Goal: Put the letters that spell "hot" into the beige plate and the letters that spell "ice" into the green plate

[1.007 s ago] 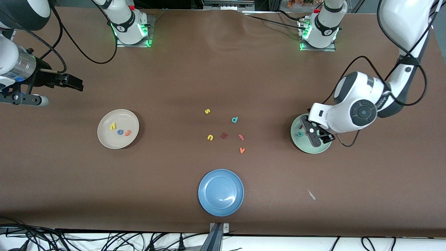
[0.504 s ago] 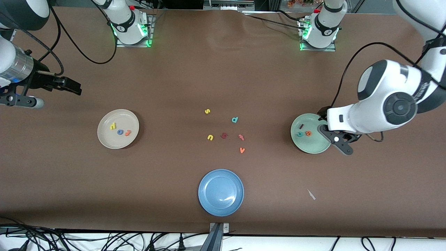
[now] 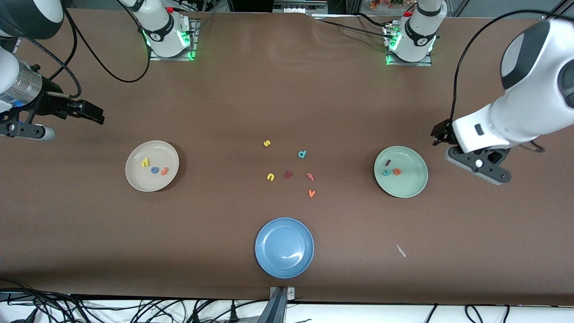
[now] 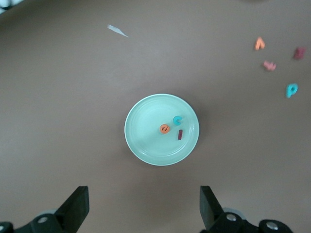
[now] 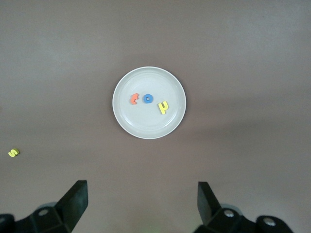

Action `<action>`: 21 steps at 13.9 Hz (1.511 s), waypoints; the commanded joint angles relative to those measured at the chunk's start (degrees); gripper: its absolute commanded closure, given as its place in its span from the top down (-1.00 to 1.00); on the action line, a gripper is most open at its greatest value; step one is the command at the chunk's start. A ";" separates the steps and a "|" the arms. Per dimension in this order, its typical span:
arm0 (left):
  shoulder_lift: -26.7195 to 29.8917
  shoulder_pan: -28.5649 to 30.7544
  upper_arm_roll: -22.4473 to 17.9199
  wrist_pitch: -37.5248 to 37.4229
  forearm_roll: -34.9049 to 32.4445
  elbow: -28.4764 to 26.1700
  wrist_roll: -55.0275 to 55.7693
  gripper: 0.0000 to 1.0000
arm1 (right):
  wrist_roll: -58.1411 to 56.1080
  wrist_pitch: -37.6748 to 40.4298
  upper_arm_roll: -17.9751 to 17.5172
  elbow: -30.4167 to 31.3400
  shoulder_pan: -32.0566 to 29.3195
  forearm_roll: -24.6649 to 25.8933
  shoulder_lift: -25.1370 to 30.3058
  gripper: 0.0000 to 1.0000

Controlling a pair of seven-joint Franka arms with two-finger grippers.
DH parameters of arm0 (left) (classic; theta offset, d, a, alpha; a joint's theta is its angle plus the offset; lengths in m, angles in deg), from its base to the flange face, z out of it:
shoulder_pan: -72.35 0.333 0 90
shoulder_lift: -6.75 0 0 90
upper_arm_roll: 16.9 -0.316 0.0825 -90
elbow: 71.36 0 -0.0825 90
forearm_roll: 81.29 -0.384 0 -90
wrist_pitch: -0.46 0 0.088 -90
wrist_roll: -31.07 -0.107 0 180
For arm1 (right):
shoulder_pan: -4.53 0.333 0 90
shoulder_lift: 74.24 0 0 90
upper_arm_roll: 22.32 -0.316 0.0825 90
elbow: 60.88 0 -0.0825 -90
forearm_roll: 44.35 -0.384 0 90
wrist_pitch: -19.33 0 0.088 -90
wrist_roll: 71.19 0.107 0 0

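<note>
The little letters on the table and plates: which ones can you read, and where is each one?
"h", "o", "t": in the beige plate.
"i", "c", "e": in the green plate.
"s", "d", "u", "v": loose on the table.
Two reddish letters beside the u: shapes unclear.
No other readable labels or brands.

Both wrist views cut off their own gripper's fingers (image 4: 77,206) (image 5: 75,201) at the picture's edge. The left arm (image 3: 529,103) and right arm (image 3: 18,85) run out of the front view.

beige plate (image 3: 136,179): yellow, blue, orange letters; green plate (image 3: 410,186): dark red, teal, orange letters
</note>
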 commanded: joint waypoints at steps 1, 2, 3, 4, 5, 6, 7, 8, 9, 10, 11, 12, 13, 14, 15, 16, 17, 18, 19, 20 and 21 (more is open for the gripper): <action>7.81 -4.49 -10.49 -0.59 6.99 -2.26 1.95 1.00 | 0.52 -0.31 -0.03 0.04 -0.26 -1.08 0.42 1.00; 9.48 -5.99 -14.27 -0.32 8.58 -2.79 1.86 1.00 | 0.35 -0.23 0.06 0.04 -0.35 -1.17 0.42 1.00; 10.45 -8.53 -18.49 -0.32 9.03 -2.97 1.42 1.00 | 0.17 -0.14 0.06 0.04 -0.35 -1.08 0.42 1.00; 11.16 -11.68 -22.71 -0.58 9.21 -3.84 1.94 1.00 | 0.17 -0.05 0.06 0.04 -0.35 -1.17 0.42 1.00; 12.12 -13.02 -24.06 -0.50 9.12 -5.41 2.56 1.00 | 0.17 0.12 0.06 0.04 -0.35 -1.26 0.42 1.00; 12.92 -13.30 -24.42 -0.32 9.12 -7.17 4.91 1.00 | 0.08 0.39 0.06 0.04 -0.35 -1.43 0.42 1.00; 14.49 -13.56 -24.59 0.73 8.77 -9.62 8.68 1.00 | -0.27 0.74 0.06 0.04 -0.35 -1.35 0.42 1.00; 16.25 -13.65 -24.60 3.26 8.60 -12.61 13.41 1.00 | -0.36 1.52 0.06 0.04 -0.35 -1.43 0.42 1.00; 18.18 -13.91 -24.60 5.89 8.51 -15.59 16.16 1.00 | -0.45 2.49 0.06 -0.05 -0.35 -1.43 0.42 1.00; 19.24 -14.70 -24.60 6.97 8.51 -16.93 16.18 1.00 | -0.45 3.37 0.15 -0.05 -0.35 -1.35 0.42 1.00; 19.86 -14.79 -24.60 6.98 8.51 -17.12 16.10 1.00 | -0.53 3.99 0.15 -0.05 -0.44 -1.34 0.50 1.00; 20.22 -14.79 -24.60 6.98 8.51 -17.21 16.10 1.00 | -0.80 4.08 0.23 -0.05 -0.44 -1.34 0.42 1.00; 20.65 -14.97 -24.60 6.80 8.59 -17.82 16.10 1.00 | -1.23 4.25 0.41 -0.05 -0.44 -1.34 0.50 1.00; 21.79 -15.32 -24.60 6.80 8.94 -18.78 16.18 1.00 | -1.67 4.60 0.41 -0.14 -0.44 -1.26 0.51 1.00; 21.80 -15.93 -24.77 6.80 9.21 -18.79 16.10 1.00 | -2.37 4.87 0.85 -0.14 -0.44 -1.26 0.51 1.00; 21.80 -16.20 -25.38 6.80 9.30 -18.79 16.10 1.00 | -2.73 4.87 1.11 -0.14 -0.44 -1.26 0.51 1.00; 21.80 -16.37 -25.56 6.80 9.30 -18.79 16.10 1.00 | -2.82 4.87 1.20 -0.05 -0.44 -1.26 0.51 1.00; 21.71 -16.64 -25.65 6.80 9.30 -18.70 16.18 1.00 | -2.91 4.87 1.20 -0.05 -0.44 -1.26 0.51 1.00; 21.54 -16.99 -25.74 6.54 9.30 -18.35 16.27 1.00 | -3.78 4.96 1.38 -0.05 -0.44 -1.26 0.51 1.00; 21.45 -17.25 -25.91 6.36 9.30 -18.09 16.19 1.00 | -4.31 4.96 1.55 -0.05 -0.44 -1.26 0.51 1.00; 21.36 -17.78 -26.78 6.01 9.39 -17.82 16.18 1.00 | -4.31 4.96 1.55 -0.05 -0.44 -1.26 0.51 1.00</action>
